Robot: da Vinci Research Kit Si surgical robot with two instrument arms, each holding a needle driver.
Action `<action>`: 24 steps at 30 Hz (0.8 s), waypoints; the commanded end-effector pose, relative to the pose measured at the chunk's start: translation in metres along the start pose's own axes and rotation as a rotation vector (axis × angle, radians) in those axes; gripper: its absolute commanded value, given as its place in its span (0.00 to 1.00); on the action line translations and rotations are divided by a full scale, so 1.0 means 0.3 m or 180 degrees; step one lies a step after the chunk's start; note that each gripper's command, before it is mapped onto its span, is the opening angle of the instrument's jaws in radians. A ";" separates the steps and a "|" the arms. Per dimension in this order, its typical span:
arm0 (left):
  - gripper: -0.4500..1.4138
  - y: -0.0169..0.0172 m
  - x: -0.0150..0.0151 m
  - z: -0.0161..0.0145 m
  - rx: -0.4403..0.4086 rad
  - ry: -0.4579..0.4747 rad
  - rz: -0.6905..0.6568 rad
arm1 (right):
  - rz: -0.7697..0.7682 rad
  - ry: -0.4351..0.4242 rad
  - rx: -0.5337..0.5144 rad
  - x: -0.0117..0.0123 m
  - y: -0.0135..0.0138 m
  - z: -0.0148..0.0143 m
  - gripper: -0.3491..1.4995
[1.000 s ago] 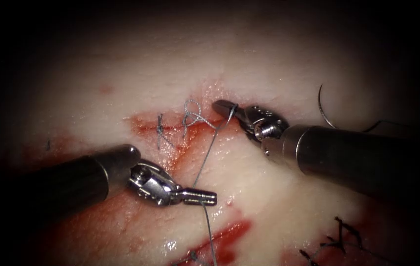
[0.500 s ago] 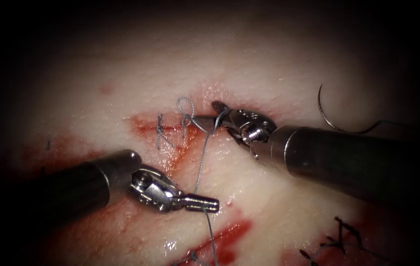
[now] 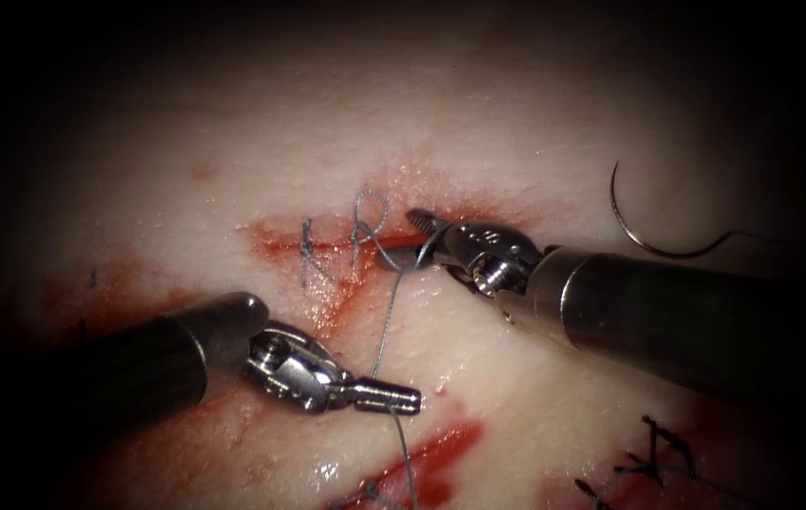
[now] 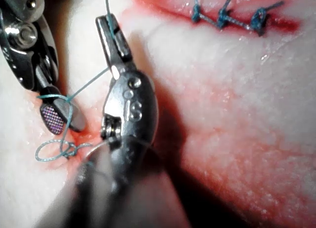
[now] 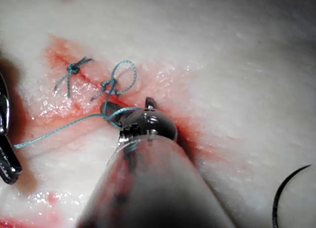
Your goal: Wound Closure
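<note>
The thin curved dark steel needle (image 3: 643, 227) lies free on the pale tissue (image 3: 554, 123) well to the right of the cut, outside the tissue and held by neither tool; its arc (image 5: 289, 196) also shows in the right wrist view; the fine grey-blue thread (image 3: 385, 326) runs from a small open loop (image 3: 369, 212) at the red cut (image 3: 327, 247) down to the left arm's silver needle driver (image 3: 401, 397), whose jaws are closed on the thread, the strand passing on below them; in the left wrist view this tool (image 4: 111, 33) clamps the teal strand at its tip; the right arm's silver needle driver (image 3: 421, 231) sits at the right end of the cut with thread wound around it, its jaws parted, a textured inner face showing in the left wrist view (image 4: 57, 117), and gripping nothing; a finished knotted stitch (image 3: 307, 250) lies on the cut just left of the loop; red fluid (image 3: 440, 453) pools on the tissue below the left tool; dark knotted stitches (image 3: 653, 458) sit at the lower right.
</note>
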 end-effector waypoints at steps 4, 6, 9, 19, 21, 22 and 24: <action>0.00 -0.001 -0.002 0.001 0.0000 0.0004 -0.0008 | -0.0212 0.0008 0.0003 0.0015 -0.0011 0.0041 0.75; 0.00 -0.001 -0.003 0.001 -0.0001 0.0005 -0.0007 | -0.0234 0.0008 0.0007 0.0017 -0.0016 0.0046 0.75; 0.00 -0.001 -0.002 0.001 -0.0013 0.0008 -0.0046 | -0.0274 0.0005 0.0049 0.0018 -0.0022 0.0042 0.76; 0.00 -0.001 -0.004 -0.005 -0.0075 -0.0058 -0.0195 | 0.0037 0.0761 0.0233 0.0211 -0.0040 -0.0145 0.95; 0.00 -0.001 -0.005 -0.007 -0.0073 -0.0103 -0.0232 | 0.0065 0.0788 0.0267 0.0236 -0.0050 -0.0186 0.93; 0.00 -0.002 -0.005 -0.008 -0.0084 -0.0104 -0.0236 | 0.0070 0.0780 0.0278 0.0241 -0.0054 -0.0198 0.93; 0.00 -0.003 -0.004 -0.008 -0.0080 -0.0104 -0.0248 | -0.0003 0.0777 0.0287 0.0242 -0.0063 -0.0216 0.94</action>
